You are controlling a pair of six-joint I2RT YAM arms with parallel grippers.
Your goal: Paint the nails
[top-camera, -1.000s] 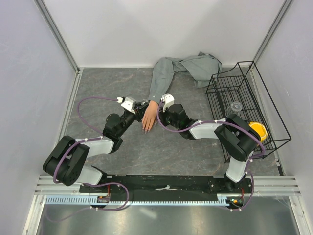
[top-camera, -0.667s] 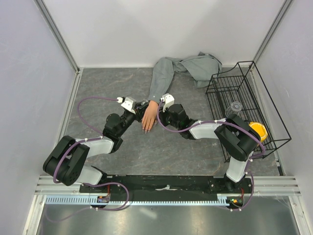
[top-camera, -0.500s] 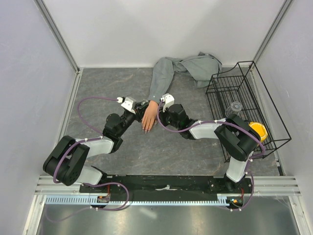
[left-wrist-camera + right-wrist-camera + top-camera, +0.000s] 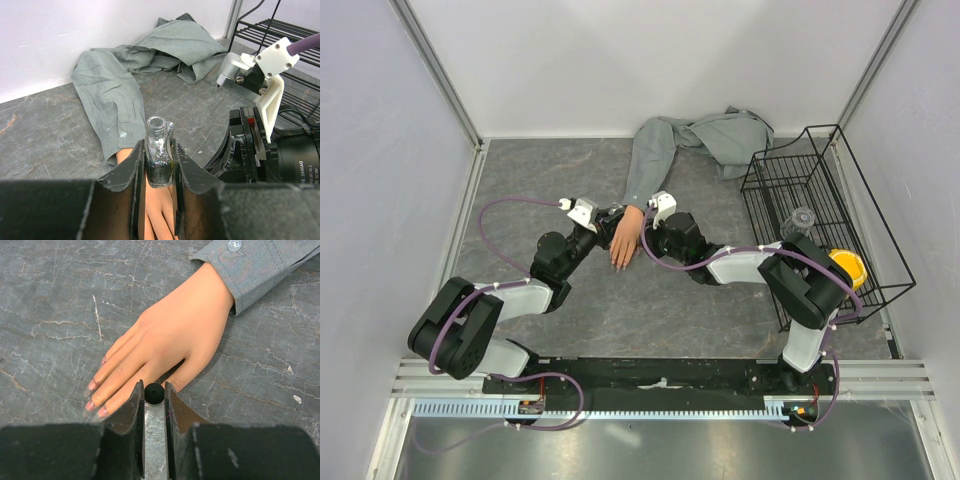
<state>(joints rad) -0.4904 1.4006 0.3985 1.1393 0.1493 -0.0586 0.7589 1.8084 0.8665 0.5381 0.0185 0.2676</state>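
The peach mannequin hand (image 4: 624, 240) lies palm down on the grey table, its grey sleeve (image 4: 645, 165) running back. In the right wrist view the hand (image 4: 175, 335) points down-left and its pinkish nails (image 4: 91, 385) show glossy tips. My left gripper (image 4: 610, 221) is just left of the hand; in its wrist view the gripper (image 4: 159, 167) is shut on a small uncapped glass bottle (image 4: 159, 150) with dark glittery contents, held above the hand (image 4: 159, 215). My right gripper (image 4: 154, 389) is shut on a round black cap (image 4: 154, 393) beside the thumb. The brush is hidden.
A crumpled grey shirt (image 4: 725, 135) lies at the back. A black wire basket (image 4: 820, 160) stands at the right, holding a clear object (image 4: 801, 220) and a yellow one (image 4: 848, 266). The right arm's wrist camera (image 4: 280, 145) is close beside the bottle.
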